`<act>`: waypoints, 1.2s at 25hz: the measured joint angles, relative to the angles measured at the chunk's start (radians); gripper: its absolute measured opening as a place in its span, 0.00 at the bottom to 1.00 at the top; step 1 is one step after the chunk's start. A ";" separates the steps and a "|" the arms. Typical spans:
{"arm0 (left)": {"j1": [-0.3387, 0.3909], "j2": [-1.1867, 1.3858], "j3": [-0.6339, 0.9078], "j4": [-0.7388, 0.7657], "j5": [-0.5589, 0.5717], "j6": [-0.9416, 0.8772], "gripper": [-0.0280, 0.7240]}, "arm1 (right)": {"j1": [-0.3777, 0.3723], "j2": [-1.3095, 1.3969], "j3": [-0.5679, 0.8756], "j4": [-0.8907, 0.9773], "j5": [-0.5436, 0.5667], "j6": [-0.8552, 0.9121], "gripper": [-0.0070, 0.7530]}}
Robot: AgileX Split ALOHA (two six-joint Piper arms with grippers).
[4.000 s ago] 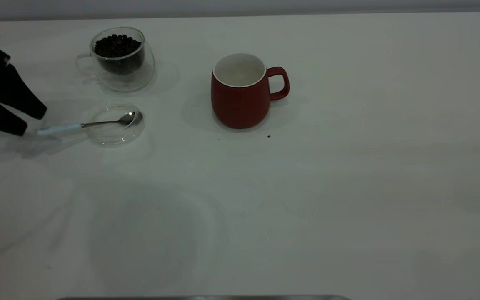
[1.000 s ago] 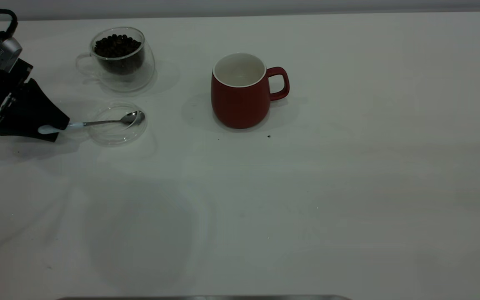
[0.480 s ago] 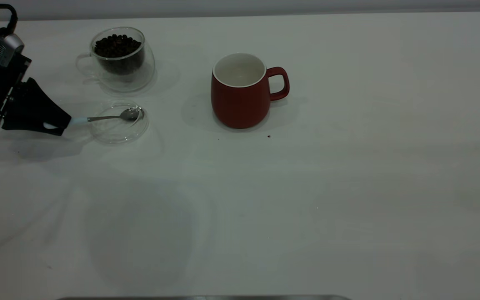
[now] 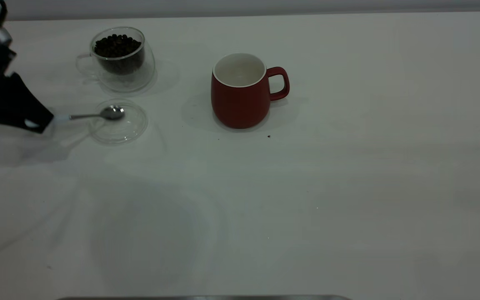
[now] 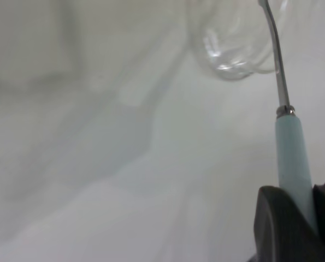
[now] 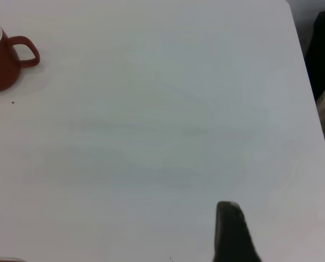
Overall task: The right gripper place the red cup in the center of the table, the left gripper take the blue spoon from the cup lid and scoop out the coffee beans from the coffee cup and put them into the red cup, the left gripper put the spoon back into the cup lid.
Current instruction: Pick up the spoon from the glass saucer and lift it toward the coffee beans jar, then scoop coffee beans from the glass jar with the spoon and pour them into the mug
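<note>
I have the left claw (image 4: 40, 121) clamped on the pale handle of the spoon (image 4: 94, 115), near the bench's left edge. The spoon's bowl hangs over the lid (image 4: 118, 121), seemingly lifted clear of the glass. The wrist view shows the handle pinched between the two jaws, around its middle.

My worry is that grip: holding mid-handle, the spoon could pivot or slip when I dip it into the beans (image 4: 117, 45), and a loaded bowl would tip and scatter them across the bench (image 4: 306, 187). The glass cup (image 4: 117, 58) sits toward the far-left corner, just beyond the lid, and looks light; pushing the spoon in sideways could shove or topple it.

The red cup (image 4: 240, 91) stands upright well apart from it, nearer the bench's middle, handle toward the right edge, inside apparently empty. The path between the two cups looks open. One dark speck (image 4: 268, 136) lies beside the red cup.

The right claw (image 6: 233, 234) is parked off by the right side; it is partly open.
</note>
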State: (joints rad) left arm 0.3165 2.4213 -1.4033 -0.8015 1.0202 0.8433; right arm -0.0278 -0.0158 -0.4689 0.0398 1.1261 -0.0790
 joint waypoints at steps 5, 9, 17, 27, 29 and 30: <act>0.000 -0.037 -0.003 -0.046 0.097 -0.002 0.20 | 0.000 0.000 0.000 0.000 0.000 0.000 0.64; 0.000 -0.039 -0.069 -0.112 0.133 -0.002 0.20 | 0.000 0.000 0.000 0.000 0.000 0.000 0.64; 0.000 -0.039 -0.251 -0.226 0.140 -0.006 0.20 | 0.000 0.000 0.000 0.000 0.000 0.000 0.64; 0.000 0.007 -0.257 -0.177 0.143 -0.009 0.20 | 0.000 0.000 0.000 0.000 0.000 0.000 0.64; 0.000 0.016 -0.257 -0.176 0.143 -0.009 0.20 | 0.000 0.000 0.000 0.000 0.000 0.000 0.64; 0.000 0.024 -0.257 -0.176 0.142 -0.010 0.20 | 0.000 0.000 0.000 0.000 0.000 0.000 0.64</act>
State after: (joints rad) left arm 0.3165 2.4456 -1.6598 -0.9773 1.1621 0.8333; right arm -0.0278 -0.0158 -0.4689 0.0398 1.1261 -0.0790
